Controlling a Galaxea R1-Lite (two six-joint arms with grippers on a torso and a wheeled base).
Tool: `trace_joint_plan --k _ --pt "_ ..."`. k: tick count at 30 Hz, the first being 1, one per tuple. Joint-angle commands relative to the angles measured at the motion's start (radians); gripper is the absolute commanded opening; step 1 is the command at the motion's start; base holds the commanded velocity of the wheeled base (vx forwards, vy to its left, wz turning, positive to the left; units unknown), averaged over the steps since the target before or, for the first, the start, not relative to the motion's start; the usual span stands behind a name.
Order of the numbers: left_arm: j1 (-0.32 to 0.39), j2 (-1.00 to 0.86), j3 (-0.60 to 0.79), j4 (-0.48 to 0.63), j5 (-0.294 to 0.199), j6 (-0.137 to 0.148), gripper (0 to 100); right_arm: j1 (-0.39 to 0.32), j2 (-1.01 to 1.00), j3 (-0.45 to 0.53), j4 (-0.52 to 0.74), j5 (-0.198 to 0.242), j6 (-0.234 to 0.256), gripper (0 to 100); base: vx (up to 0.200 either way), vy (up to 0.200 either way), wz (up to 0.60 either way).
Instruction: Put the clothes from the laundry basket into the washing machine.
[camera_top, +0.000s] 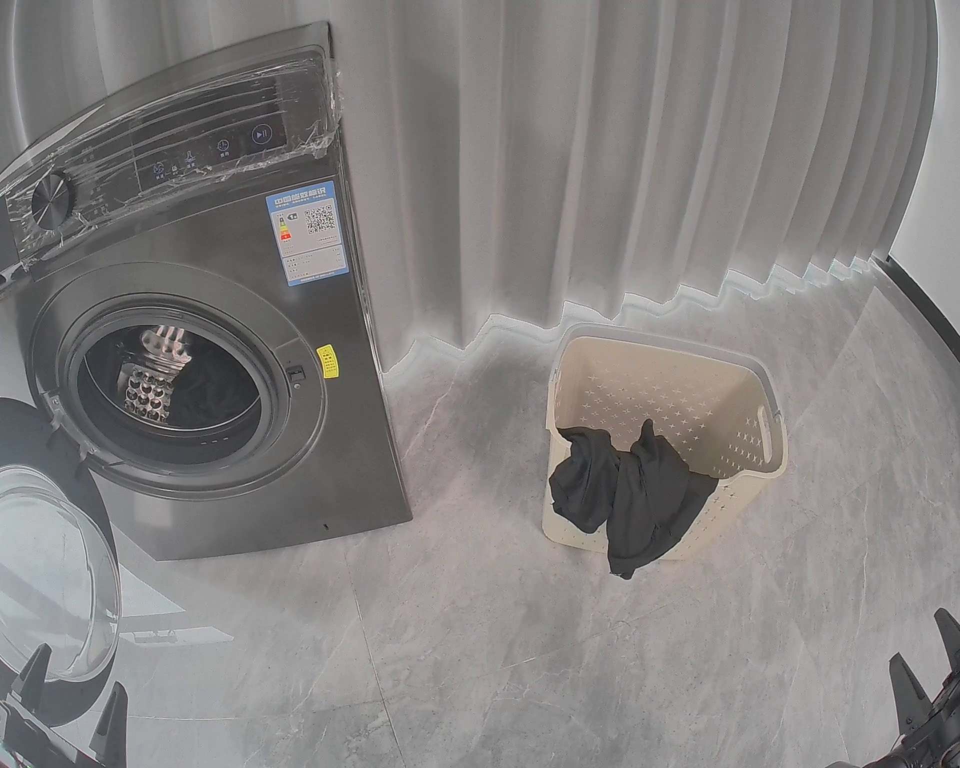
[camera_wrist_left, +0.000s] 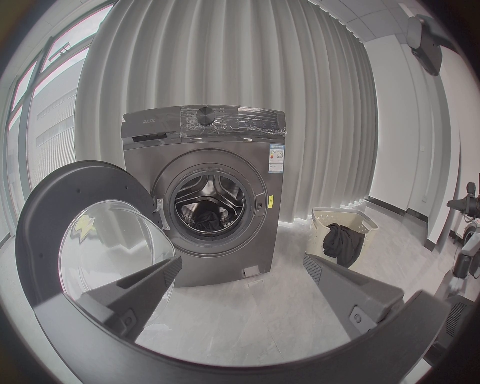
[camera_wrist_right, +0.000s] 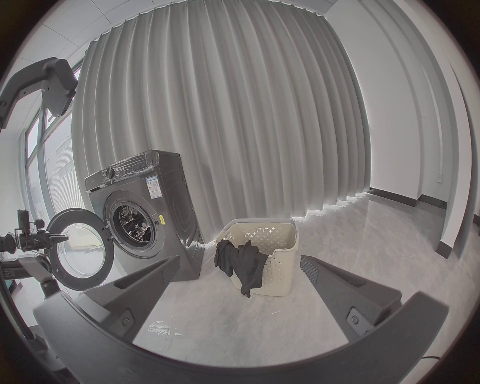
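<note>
A cream laundry basket (camera_top: 765, 420) (camera_wrist_left: 361, 219) (camera_wrist_right: 280, 260) stands on the floor by the curtain. Black clothes (camera_top: 630, 490) (camera_wrist_left: 343, 243) (camera_wrist_right: 242, 261) hang over its near rim. To its left is a grey washing machine (camera_top: 330, 440) (camera_wrist_left: 150, 165) (camera_wrist_right: 180, 200) with its round door (camera_top: 55, 590) (camera_wrist_left: 95, 235) (camera_wrist_right: 80, 248) swung open; a dark garment (camera_wrist_left: 207, 220) lies in the drum (camera_top: 175, 385). My left gripper (camera_wrist_left: 240, 275) (camera_top: 70, 695) stands open low in front of the door. My right gripper (camera_wrist_right: 240, 275) (camera_top: 930, 660) stands open, well short of the basket.
A long white pleated curtain (camera_top: 620, 150) hangs behind the machine and basket. Grey tiled floor (camera_top: 520, 660) lies open between me and both. A white wall with a dark skirting (camera_top: 920, 290) runs on the right.
</note>
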Motion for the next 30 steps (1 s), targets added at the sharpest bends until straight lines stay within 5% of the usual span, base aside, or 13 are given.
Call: trace_joint_plan --k 1,14,23,30 --pt "0.0 -0.015 0.018 0.0 0.001 -0.002 100 0.0 -0.005 0.018 0.0 0.001 0.0 100 0.2 0.0 0.0" --pt "0.0 -0.016 0.018 0.0 0.001 0.001 100 0.0 -0.005 0.018 0.0 0.001 -0.002 100 0.046 0.0 0.0" --pt "0.0 -0.015 0.018 0.0 0.001 -0.001 100 0.0 -0.005 0.018 0.0 0.001 0.0 100 0.0 0.0 -0.6" --pt "0.0 -0.015 0.018 0.0 0.001 -0.001 100 0.0 -0.005 0.018 0.0 0.001 0.0 100 0.0 0.0 0.0"
